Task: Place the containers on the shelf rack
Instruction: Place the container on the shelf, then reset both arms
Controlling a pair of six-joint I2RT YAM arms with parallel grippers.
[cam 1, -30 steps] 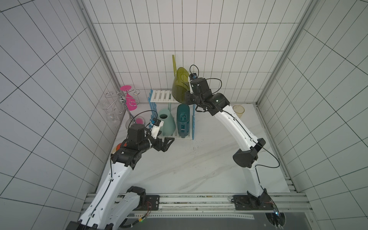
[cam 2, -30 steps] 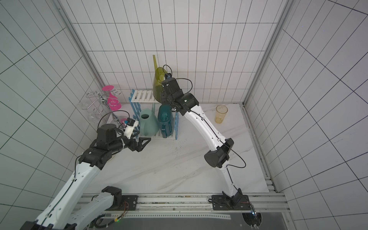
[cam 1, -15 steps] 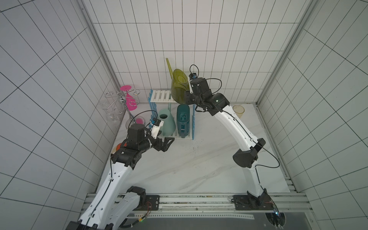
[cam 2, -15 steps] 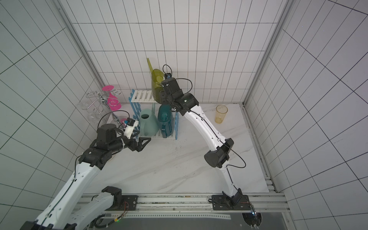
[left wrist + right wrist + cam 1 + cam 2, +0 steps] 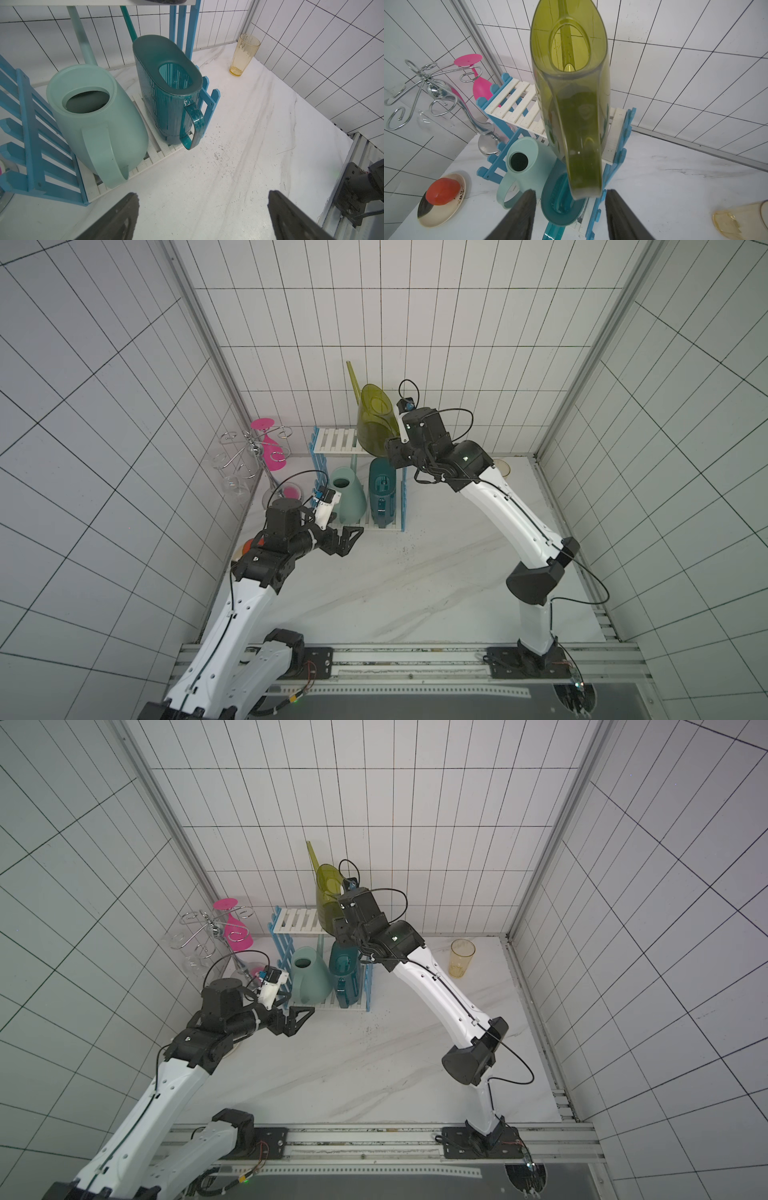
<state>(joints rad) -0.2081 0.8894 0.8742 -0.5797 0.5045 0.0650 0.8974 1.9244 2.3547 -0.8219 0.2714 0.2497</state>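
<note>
Note mint can and teal can seated on lower tier of rack, olive can upright on upper tier, right gripper parted around its handle without pinching, left gripper spread wide and empty; expect only withdrawal to remain.

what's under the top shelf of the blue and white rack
On the lower shelf a mint green watering can and a dark teal watering can stand side by side. Its surface beneath and behind them is covered.
</note>
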